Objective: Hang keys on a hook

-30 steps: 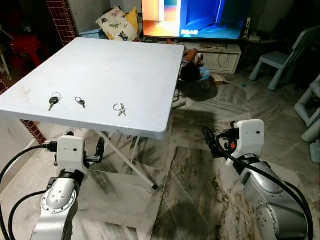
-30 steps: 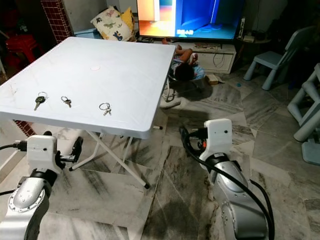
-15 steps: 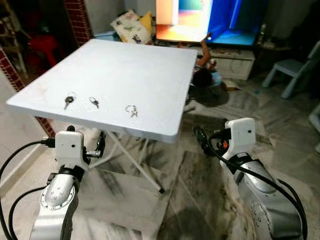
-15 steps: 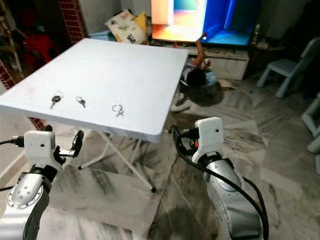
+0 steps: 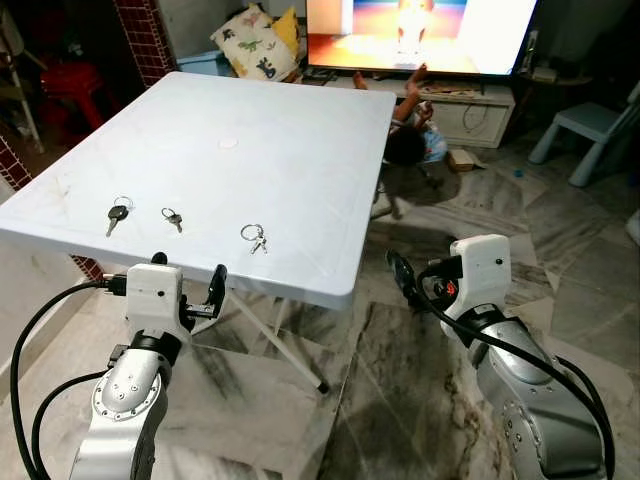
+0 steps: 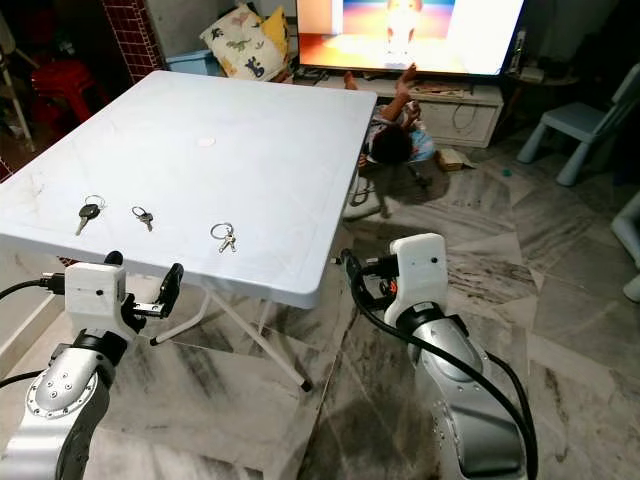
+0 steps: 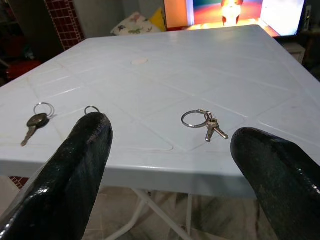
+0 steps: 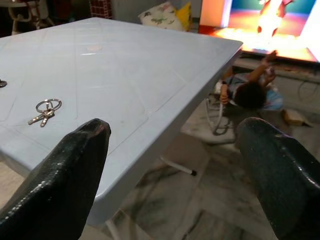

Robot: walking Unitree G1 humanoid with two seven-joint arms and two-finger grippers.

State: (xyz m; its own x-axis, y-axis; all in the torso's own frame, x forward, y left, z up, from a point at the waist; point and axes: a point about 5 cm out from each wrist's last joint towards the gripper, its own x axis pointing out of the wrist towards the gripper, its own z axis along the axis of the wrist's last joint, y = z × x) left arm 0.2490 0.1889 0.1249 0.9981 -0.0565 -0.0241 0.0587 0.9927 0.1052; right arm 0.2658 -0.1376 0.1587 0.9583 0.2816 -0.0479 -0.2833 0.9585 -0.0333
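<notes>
Left eye view: we see a white folding bench (image 5: 250,140) on a marble floor (image 5: 400,380). Three sets of keys lie in a row near its front edge: a black-headed key (image 5: 116,214) on a ring, furthest to the robot's left, a small key (image 5: 172,216) just beside it, and a key ring with keys (image 5: 254,236) toward the middle. The left tool (image 5: 190,295) sits just in front of the front edge of the bench, a little above its top, fingers spread, holding nothing. The right tool (image 5: 405,280) hangs off the bench's right side over the floor; we cannot tell its state from here. Behind the bench are a lit TV (image 5: 420,30), a patterned pillow (image 5: 248,45), a person (image 5: 410,140) on the floor by the TV stand, and a pale blue chair (image 5: 590,125).

Right eye view: same layout. The key ring with keys (image 6: 222,236) is nearest the left tool (image 6: 150,295), but apart from it, and the right tool (image 6: 440,340) is beside the bench, higher than its top.

Left wrist view: we look between the two black fingers (image 7: 75,170), wide apart. The key ring with keys (image 7: 202,122) lies flat on the bench between them, the black-headed key (image 7: 35,122) off to one side, and the small key's ring peeks over a fingertip.

Right wrist view: fingers (image 8: 60,180) spread, empty. The bench corner is ahead, the key ring with keys (image 8: 46,111) is on it, and the person (image 8: 252,87) is beyond.
</notes>
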